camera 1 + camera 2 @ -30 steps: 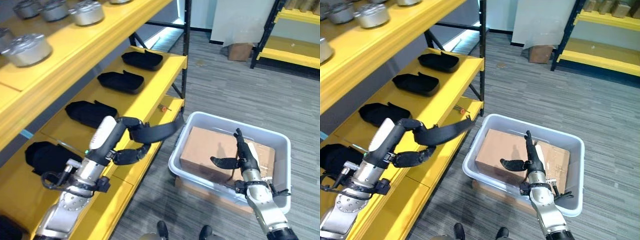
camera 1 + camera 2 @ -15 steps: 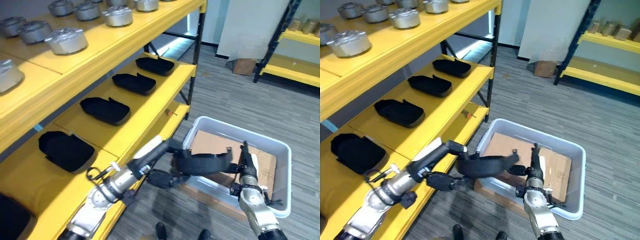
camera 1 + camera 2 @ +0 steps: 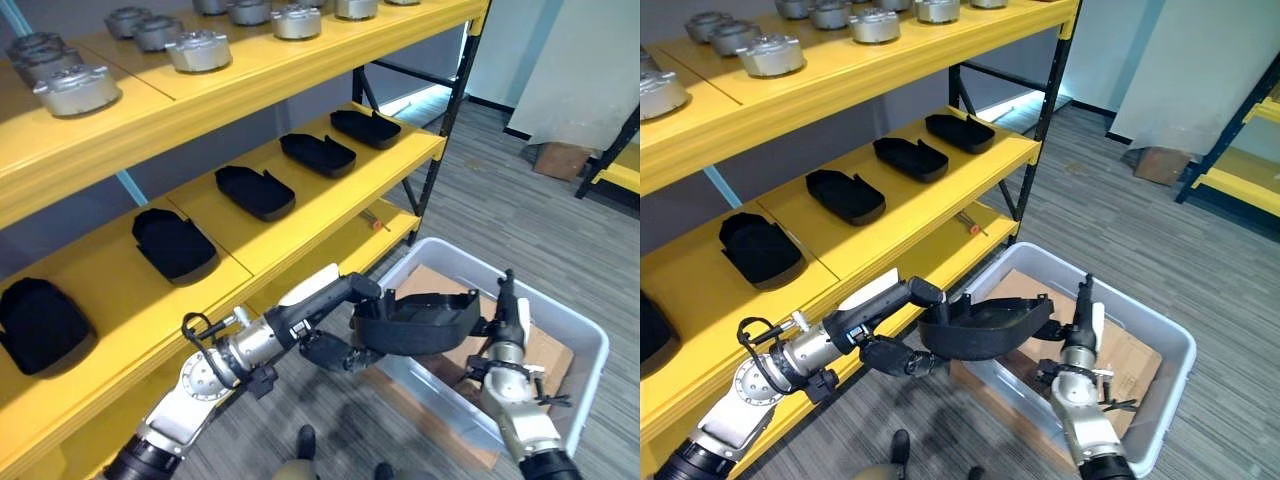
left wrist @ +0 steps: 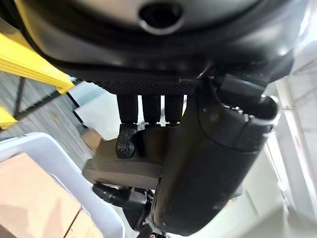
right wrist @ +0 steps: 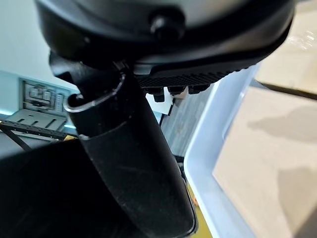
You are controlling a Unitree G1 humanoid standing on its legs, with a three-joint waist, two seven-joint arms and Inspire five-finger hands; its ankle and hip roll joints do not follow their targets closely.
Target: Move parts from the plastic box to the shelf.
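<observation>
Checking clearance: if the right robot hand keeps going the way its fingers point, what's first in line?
Probably nothing close: the right robot hand points forward over the plastic box, beside the black part. Depth is uncertain.

The silver-grey left arm is stretched forward and across toward the robot's right, and its dark left hand (image 3: pixel 335 350) is curled underneath a black part. The dark right hand (image 3: pixel 503 320) is held nearly level — fingers straight and pointing forward — with its thumb extended sideways toward the left hand's load, on a short silver-grey forearm.
</observation>
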